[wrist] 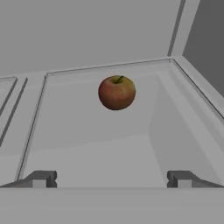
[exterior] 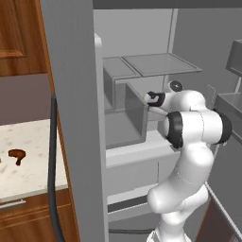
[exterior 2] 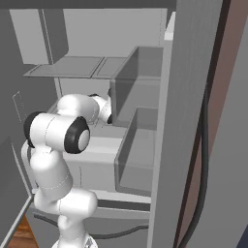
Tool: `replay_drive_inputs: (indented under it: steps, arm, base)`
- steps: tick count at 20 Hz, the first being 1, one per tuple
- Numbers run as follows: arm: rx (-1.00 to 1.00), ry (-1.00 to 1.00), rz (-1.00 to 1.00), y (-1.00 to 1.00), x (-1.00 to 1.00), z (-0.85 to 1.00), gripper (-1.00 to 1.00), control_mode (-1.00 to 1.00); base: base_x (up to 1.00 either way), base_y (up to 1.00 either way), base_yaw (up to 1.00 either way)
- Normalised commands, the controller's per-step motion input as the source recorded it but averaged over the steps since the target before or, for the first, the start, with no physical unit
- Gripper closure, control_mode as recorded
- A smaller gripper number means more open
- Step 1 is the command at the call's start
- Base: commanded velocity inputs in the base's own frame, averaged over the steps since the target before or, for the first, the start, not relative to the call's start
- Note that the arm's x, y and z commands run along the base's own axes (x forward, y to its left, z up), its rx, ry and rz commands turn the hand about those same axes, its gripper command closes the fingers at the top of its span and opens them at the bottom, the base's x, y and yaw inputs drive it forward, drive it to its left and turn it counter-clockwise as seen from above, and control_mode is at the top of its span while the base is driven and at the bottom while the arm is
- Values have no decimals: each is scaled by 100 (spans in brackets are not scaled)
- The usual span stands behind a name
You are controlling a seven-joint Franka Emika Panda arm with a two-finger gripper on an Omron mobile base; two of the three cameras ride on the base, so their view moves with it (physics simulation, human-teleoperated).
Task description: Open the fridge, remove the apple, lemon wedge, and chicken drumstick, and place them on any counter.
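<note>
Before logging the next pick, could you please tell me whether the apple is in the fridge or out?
In: the apple sits on a pale fridge shelf, ahead of the open tool.

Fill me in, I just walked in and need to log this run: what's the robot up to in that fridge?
The fridge stands open and the white arm reaches inside it. The gripper is open, empty, and aimed at the apple, which sits on a shelf ahead, not yet touched. A chicken drumstick already lies on the counter left of the fridge. I see no lemon wedge.
</note>
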Motion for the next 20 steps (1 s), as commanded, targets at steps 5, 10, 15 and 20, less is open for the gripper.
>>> replay_drive_inputs:
  steps: [5,10,15,20]
  arm:
    - [1,0,0,-5,35,-6,-100,-100]
    - [0,0,0,-1,30,-12,-100,-100]
    - [0,0,0,0,26,-12,-100,-100]
    - [0,0,0,0,29,-8,-100,-100]
  base:
    - [0,0,0]
    - [0,0,0]
    - [0,0,0]
    - [0,0,0]
